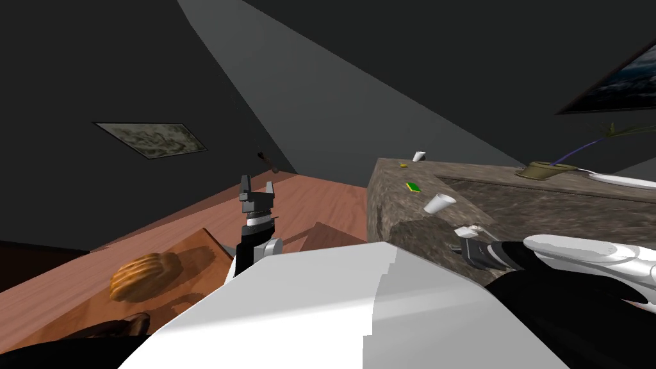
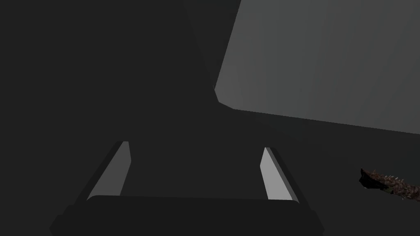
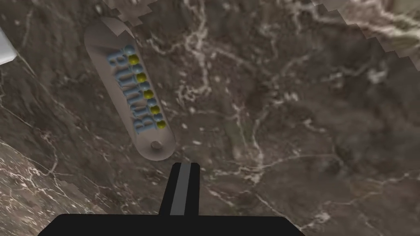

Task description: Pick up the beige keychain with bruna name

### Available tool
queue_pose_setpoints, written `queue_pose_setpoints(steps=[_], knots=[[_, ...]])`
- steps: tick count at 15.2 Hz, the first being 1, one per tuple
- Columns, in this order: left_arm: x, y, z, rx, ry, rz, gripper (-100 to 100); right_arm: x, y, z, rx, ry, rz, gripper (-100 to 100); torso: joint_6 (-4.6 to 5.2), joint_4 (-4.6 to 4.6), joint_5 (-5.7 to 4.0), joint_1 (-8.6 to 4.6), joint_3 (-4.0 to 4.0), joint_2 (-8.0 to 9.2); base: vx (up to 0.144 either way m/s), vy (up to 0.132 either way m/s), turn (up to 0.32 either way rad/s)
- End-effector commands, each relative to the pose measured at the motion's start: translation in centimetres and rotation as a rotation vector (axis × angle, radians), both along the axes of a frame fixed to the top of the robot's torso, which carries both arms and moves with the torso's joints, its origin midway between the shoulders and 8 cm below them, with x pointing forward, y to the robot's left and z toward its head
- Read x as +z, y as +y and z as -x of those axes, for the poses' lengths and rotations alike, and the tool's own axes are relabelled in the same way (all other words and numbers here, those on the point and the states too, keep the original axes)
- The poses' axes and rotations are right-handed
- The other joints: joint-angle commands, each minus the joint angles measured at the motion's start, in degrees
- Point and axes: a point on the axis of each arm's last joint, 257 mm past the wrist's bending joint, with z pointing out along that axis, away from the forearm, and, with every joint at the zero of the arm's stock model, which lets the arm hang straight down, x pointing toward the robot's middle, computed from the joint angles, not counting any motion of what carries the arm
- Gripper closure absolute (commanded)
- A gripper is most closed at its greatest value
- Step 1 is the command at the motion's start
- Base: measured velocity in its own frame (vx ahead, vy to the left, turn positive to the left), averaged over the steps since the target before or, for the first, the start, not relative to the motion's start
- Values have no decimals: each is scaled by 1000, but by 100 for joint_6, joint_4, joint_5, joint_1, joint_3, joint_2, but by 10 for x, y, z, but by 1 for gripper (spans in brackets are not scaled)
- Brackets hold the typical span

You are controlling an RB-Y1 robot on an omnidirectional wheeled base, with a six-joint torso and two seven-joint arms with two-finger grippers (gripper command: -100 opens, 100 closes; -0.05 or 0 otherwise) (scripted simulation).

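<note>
Over counter (image 3: 287, 123), right fingers (image 3: 184, 192) together, beside keychain (image 3: 129, 88)

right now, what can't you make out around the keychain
- Keychain: end away from the right tool, right wrist view, partly covered by a jagged pale patch.
- White thing beside it: cut off by that view's edge.
- Yellow speck on the counter, head view: too small to name.

counter (image 1: 512, 205) to my right | keychain (image 3: 129, 88) flat on it – just beyond right gripper (image 3: 184, 166) tips, not touching | cup (image 1: 439, 203) on its side farther back | 1 more cup (image 1: 419, 155) at far corner | loaf (image 1: 138, 277) on board (image 1: 208, 238) to my left
</note>
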Motion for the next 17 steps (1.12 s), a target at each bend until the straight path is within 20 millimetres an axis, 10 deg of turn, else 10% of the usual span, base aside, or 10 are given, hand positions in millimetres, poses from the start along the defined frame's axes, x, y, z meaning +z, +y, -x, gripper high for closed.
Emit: queue_pose_setpoints(steps=[1, 9, 17], knots=[[0, 0, 0, 0, 0, 0, 0, 17, -14, -24, 21, -28, 40, -100, 0, 0, 0, 0, 0, 0, -8, 16, -3], [0, 0, 0, 0, 0, 0, 0, 59, -50, -68, 95, -44, 172, -100, -3, 1, 1, 1, 2, 5, -27, 25, 19], [0, 0, 0, 0, 0, 0, 0, 37, -35, -36, 206, 51, 178, -100, 2, 1, -13, -51, 3, 5, -44, -53, 20]])
